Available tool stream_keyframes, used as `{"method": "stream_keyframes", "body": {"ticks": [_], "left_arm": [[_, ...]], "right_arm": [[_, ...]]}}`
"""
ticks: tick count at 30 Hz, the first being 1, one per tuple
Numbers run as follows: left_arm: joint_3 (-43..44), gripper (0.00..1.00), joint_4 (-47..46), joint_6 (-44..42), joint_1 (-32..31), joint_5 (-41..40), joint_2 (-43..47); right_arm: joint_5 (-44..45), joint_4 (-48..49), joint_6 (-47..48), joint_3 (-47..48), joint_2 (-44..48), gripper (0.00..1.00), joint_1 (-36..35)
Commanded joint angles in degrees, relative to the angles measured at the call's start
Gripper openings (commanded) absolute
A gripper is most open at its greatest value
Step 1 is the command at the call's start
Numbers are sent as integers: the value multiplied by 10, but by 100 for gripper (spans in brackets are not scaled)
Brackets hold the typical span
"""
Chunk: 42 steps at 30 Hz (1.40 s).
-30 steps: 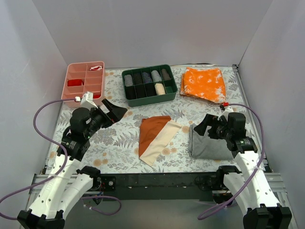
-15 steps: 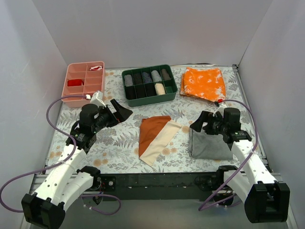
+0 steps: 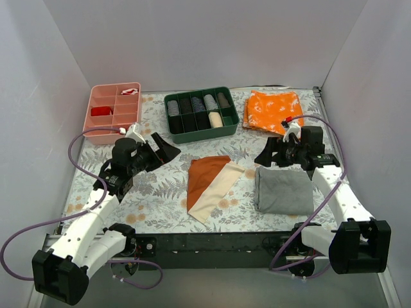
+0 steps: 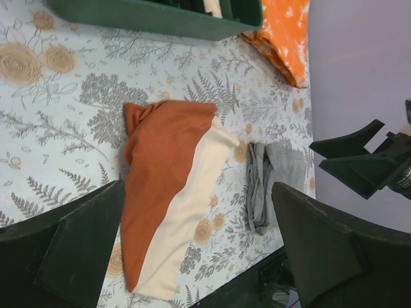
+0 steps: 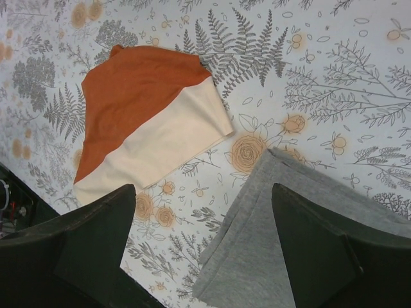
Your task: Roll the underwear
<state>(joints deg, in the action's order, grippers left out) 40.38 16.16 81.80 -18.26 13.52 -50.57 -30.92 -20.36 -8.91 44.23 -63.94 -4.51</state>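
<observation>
The underwear (image 3: 210,183) lies flat in the middle of the floral table, folded so a rust-orange part and a cream band both show. It also shows in the left wrist view (image 4: 170,192) and in the right wrist view (image 5: 148,122). My left gripper (image 3: 166,151) is open and empty, raised above the table to the left of the underwear. My right gripper (image 3: 268,156) is open and empty, raised to the right of the underwear, above the far edge of the grey cloth (image 3: 284,189).
A green divided tray (image 3: 200,115) with rolled garments stands at the back centre. A pink divided tray (image 3: 114,110) stands at the back left. A bright orange speckled cloth (image 3: 275,112) lies at the back right. White walls enclose the table.
Both arms have swung inward and away from the near edge. My right gripper has moved off the grey cloth toward its far edge; my left gripper has moved right, toward the underwear.
</observation>
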Motion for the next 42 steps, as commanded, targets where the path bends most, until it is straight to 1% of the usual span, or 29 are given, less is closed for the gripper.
{"method": "stream_keyframes", "body": {"ticks": [1,2,3,4,7,9,11,12,13,14,15,17,18,20,23,24,26,27,30,31,33,34,35,38,39,41,42], "left_arm": [[-35,98,10,18,-8,-13,7],[-43,98,12,16,-13,-28,10],[-46,98,18,15,-22,-42,13],[-46,98,35,13,-27,-52,14],[-53,98,56,6,-45,-70,28],[-69,98,59,9,-59,-76,43],[-83,98,63,20,-69,-76,51],[-91,98,64,24,-81,-80,58],[-105,98,67,30,-87,-82,61],[-109,98,70,39,-99,-84,64],[-114,98,72,41,-105,-87,69],[-123,97,81,47,-121,-99,71],[-126,97,84,47,-126,-104,72],[-133,96,87,52,-139,-117,67],[-130,95,87,68,-150,-121,48],[-131,95,88,72,-152,-124,43],[-129,95,89,73,-156,-128,35],[-128,95,90,72,-157,-128,35],[-124,96,91,66,-157,-129,42],[-122,96,94,62,-157,-128,44],[-116,97,97,58,-158,-128,48],[-113,97,100,54,-157,-128,49],[-112,98,101,52,-157,-128,50],[-106,98,102,50,-157,-128,50],[-106,98,102,50,-157,-127,49],[-108,98,101,55,-157,-128,46],[-107,98,99,55,-157,-147,44]], "right_arm": [[14,-36,37,12,-14,91,1],[15,-23,14,0,-12,90,1],[8,9,4,-31,-9,89,2],[-14,24,-4,-45,-5,86,1],[-30,67,-34,-82,11,86,0],[-21,59,-27,-75,13,86,-7],[-6,28,-18,-53,8,84,-16],[11,22,-18,-48,8,84,-31],[18,13,-23,-39,6,80,-41],[27,12,-27,-37,2,79,-52],[51,14,-32,-37,0,76,-78],[68,18,-38,-33,-19,75,-100],[76,20,-40,-30,-28,73,-116],[85,21,-46,-15,-60,70,-127],[110,9,-56,4,-97,61,-142],[132,4,-60,5,-101,59,-150],[142,3,-66,-3,-98,59,-152],[153,-3,-70,-17,-93,59,-153],[166,2,-90,-57,-35,58,-152],[165,8,-96,-69,9,59,-153],[165,14,-109,-88,55,61,-153],[167,15,-113,-92,94,61,-153],[174,12,-122,-97,109,61,-152],[249,-61,-160,-97,138,61,-151],[290,-74,-168,-99,139,61,-152],[328,-93,-190,-107,130,62,-152],[358,-97,-197,-107,124,62,-152]]}}
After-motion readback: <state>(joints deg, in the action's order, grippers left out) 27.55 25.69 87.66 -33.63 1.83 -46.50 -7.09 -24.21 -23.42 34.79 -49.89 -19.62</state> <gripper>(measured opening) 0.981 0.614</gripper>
